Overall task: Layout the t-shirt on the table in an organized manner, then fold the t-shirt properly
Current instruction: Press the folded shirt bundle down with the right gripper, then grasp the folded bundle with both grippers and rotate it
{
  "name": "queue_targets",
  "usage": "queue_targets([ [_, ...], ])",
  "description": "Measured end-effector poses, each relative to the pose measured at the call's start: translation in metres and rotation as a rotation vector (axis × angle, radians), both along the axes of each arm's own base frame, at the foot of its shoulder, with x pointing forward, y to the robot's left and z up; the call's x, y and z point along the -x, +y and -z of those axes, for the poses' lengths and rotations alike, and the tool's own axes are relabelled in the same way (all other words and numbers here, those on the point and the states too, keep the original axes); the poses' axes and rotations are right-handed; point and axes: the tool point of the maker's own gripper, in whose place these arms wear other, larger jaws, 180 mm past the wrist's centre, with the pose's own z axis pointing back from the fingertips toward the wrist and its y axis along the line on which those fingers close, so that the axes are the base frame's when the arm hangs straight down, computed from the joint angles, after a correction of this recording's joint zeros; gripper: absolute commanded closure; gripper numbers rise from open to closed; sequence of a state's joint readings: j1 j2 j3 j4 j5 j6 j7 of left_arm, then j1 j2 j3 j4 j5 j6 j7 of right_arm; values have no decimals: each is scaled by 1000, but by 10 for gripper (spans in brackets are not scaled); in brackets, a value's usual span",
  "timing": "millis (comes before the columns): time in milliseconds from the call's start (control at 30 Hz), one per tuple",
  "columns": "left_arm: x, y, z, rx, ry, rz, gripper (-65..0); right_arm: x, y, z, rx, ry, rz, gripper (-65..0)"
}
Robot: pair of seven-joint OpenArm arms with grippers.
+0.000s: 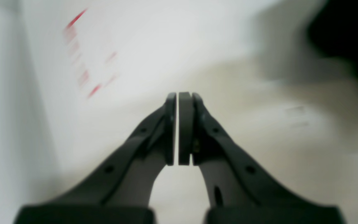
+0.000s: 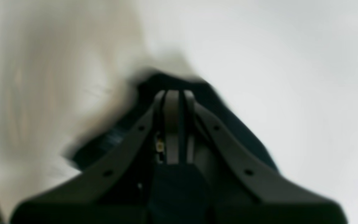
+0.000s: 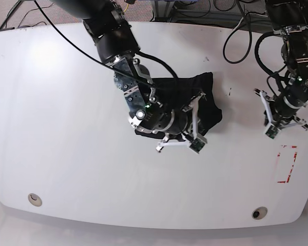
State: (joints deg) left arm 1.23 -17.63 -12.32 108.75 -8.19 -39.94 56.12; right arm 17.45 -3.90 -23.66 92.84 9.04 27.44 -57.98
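The black t-shirt (image 3: 206, 92) lies bunched in a small heap at the middle of the white table (image 3: 66, 113). My right gripper (image 3: 192, 120) is over its near side, shut and empty. In the right wrist view the gripper (image 2: 176, 95) has dark fabric (image 2: 235, 124) under its fingers. My left gripper (image 3: 278, 123) hangs over bare table to the right of the shirt, apart from it. In the left wrist view it (image 1: 178, 95) is shut and empty, with the t-shirt (image 1: 346, 28) as a dark patch at the top right.
A red dashed rectangle mark (image 3: 287, 164) lies on the table just in front of the left gripper and also shows in the left wrist view (image 1: 79, 56). Round grommets sit near the front edge at left (image 3: 34, 199) and right (image 3: 259, 212). Black cables (image 3: 241, 36) hang at the back.
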Motion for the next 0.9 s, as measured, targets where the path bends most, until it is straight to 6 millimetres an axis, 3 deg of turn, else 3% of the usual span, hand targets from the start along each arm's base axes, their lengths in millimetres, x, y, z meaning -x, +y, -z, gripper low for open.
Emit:
queue_targets([
  [200, 4, -72, 4, 110, -3, 140, 0, -20, -61, 11, 51, -32, 85, -29],
  [400, 27, -112, 26, 155, 66, 203, 0, -38, -112, 5, 49, -96, 127, -29],
  [567, 44, -139, 39, 192, 119, 243, 0, -39, -124, 18, 60, -70, 110, -29],
  [667, 48, -156, 40, 238, 116, 274, 0, -39, -120, 26, 34, -55, 103, -29],
  [900, 63, -159, 75, 248, 224, 277, 0, -37, -98, 46, -94, -13, 110, -29],
])
